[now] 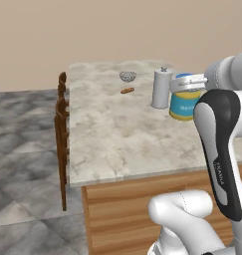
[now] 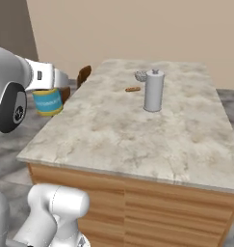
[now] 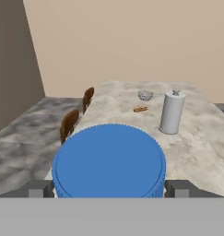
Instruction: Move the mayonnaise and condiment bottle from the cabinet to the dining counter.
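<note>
One jar is in hand, and you see it first in the left base view: the mayonnaise (image 1: 185, 103) sits at about 2 o'clock, its blue lid under the gripper (image 1: 188, 82), its base at or just over the counter (image 1: 117, 134); you cannot tell whether it touches. The grey cylinder (image 1: 161, 88) stands just beside it at its 9 o'clock. The label shows blue and yellow bands; no writing is legible.

In the right base view the jar (image 2: 47, 101) hangs at 9 o'clock, near the counter's (image 2: 137, 130) left edge, with the gripper (image 2: 50, 87) over the lid. Letters on the label are too blurred to read.

In the hand view the ribbed blue lid (image 3: 109, 161) fills the middle, and one dark finger (image 3: 36, 190) sits at each side, so the jaws are closed on the lid's rim. Judge the jar as stiff, moderately heavy and smooth-walled; the ribbing gives the grip its bite. A lid hold is fair for lowering, but you should avoid swinging it, since the weight hangs below the fingers. A brown chair (image 3: 69, 123) stands at 10 o'clock.
</note>
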### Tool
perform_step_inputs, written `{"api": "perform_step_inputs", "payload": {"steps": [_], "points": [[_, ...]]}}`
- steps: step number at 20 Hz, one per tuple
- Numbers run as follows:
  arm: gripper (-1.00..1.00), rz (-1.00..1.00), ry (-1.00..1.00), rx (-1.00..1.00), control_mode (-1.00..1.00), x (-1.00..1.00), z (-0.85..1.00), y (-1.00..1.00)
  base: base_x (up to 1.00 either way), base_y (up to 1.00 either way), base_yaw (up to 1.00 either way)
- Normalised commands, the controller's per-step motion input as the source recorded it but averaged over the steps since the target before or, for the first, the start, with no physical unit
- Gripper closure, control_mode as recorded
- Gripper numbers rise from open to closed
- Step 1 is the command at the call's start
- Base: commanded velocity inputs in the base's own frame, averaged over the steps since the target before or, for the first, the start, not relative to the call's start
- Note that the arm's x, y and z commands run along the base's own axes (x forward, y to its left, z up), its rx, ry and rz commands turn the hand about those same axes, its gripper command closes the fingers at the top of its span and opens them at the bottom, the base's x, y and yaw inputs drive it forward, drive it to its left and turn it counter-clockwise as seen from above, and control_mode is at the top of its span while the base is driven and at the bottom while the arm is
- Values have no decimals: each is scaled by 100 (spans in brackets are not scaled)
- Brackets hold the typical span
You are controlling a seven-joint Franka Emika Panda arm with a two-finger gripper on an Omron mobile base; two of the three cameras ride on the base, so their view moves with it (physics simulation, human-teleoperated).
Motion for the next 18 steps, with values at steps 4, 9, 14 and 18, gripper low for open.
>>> {"api": "perform_step_inputs", "payload": {"steps": [4,9,14,18], "points": [[100,0,0,0,100,0,0,0,38,39,-19],[100,0,0,0,100,0,0,0,63,48,-4],[100,0,0,0,100,0,0,0,33,29,0],[100,0,0,0,100,0,0,0,13,6,0]]}}
